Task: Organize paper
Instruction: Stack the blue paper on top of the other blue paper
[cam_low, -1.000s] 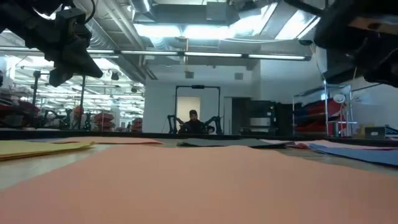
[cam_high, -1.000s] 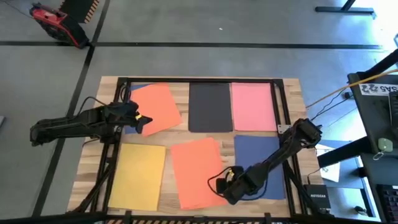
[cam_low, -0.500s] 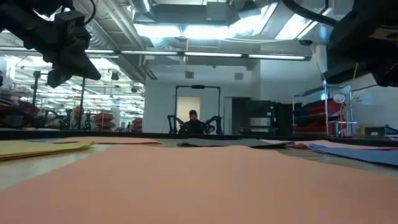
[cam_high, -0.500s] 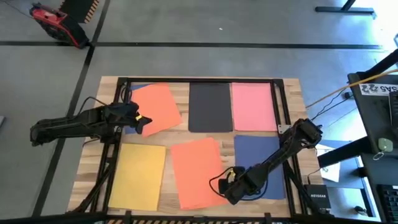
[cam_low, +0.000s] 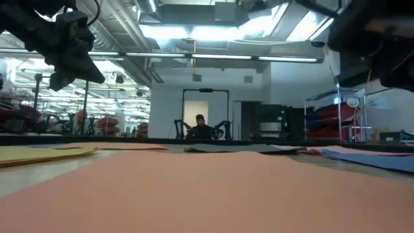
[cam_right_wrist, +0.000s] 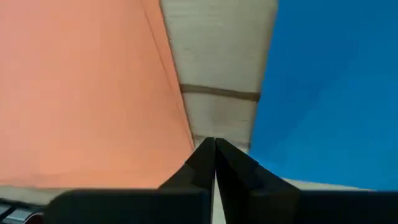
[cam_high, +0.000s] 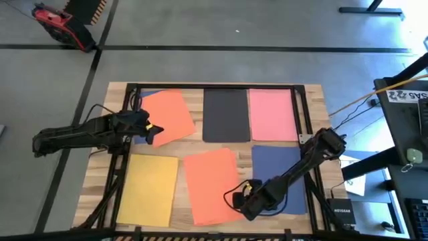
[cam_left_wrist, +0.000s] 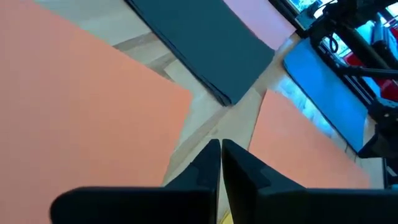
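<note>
Several paper sheets lie flat on the wooden table. A tilted orange sheet (cam_high: pixel 167 115) is at the far left, a black one (cam_high: pixel 226 115) and a pink one (cam_high: pixel 271 114) along the far edge. A yellow one (cam_high: pixel 148 189), a second orange one (cam_high: pixel 210 184) and a blue one (cam_high: pixel 281 175) are along the near side. My left gripper (cam_left_wrist: pixel 219 146) is shut and hovers by the tilted orange sheet's near edge (cam_high: pixel 158 131). My right gripper (cam_right_wrist: pixel 214 143) is shut above the bare strip of wood between the near orange sheet and the blue sheet (cam_high: pixel 246 193).
A dark metal frame (cam_high: pixel 214 86) runs round the tabletop. A corner of another blue sheet (cam_high: pixel 144 96) shows under the tilted orange one. In the low view both grippers hang well above the sheets (cam_low: pixel 71 61) (cam_low: pixel 378 48). A person (cam_low: pixel 200 126) sits far behind the table.
</note>
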